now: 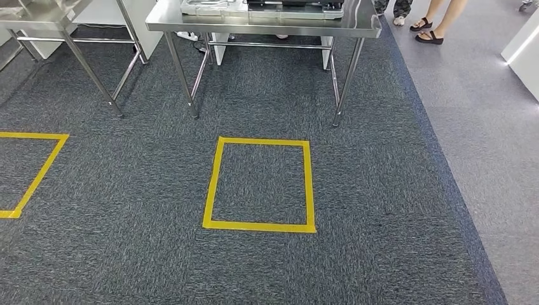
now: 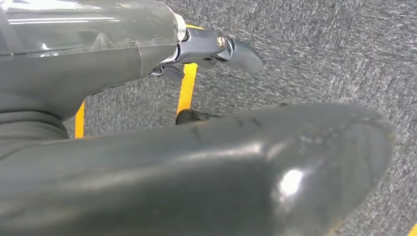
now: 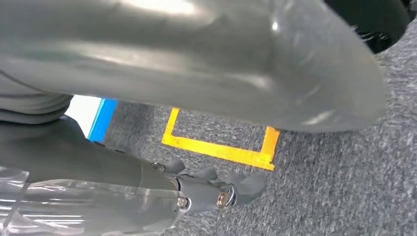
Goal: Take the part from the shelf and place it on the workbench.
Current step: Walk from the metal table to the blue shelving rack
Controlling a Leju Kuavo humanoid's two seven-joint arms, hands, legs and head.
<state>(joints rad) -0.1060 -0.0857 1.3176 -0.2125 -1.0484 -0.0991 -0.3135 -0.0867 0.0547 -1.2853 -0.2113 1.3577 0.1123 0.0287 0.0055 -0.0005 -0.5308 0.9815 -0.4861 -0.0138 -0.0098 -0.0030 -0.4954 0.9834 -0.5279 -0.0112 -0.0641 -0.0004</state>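
Observation:
A steel workbench (image 1: 356, 25) stands at the far side of the carpet, and its top carries a pale grey tray (image 1: 210, 7) and a dark flat object (image 1: 299, 3). I cannot tell which item is the part. My left hand (image 2: 196, 162) hangs over the carpet, its thick thumb apart from its darker fingers (image 2: 231, 49), and it holds nothing. My right hand (image 3: 196, 64) hangs the same way, with its fingers (image 3: 221, 189) stretched out and nothing between them and the thumb.
A yellow tape square (image 1: 259, 225) marks the carpet in front of the workbench, and another one (image 1: 38, 171) lies at the left. A second steel table (image 1: 70, 38) stands at the far left. A person's feet in sandals (image 1: 429, 32) are at the far right, on the lighter floor (image 1: 496, 146).

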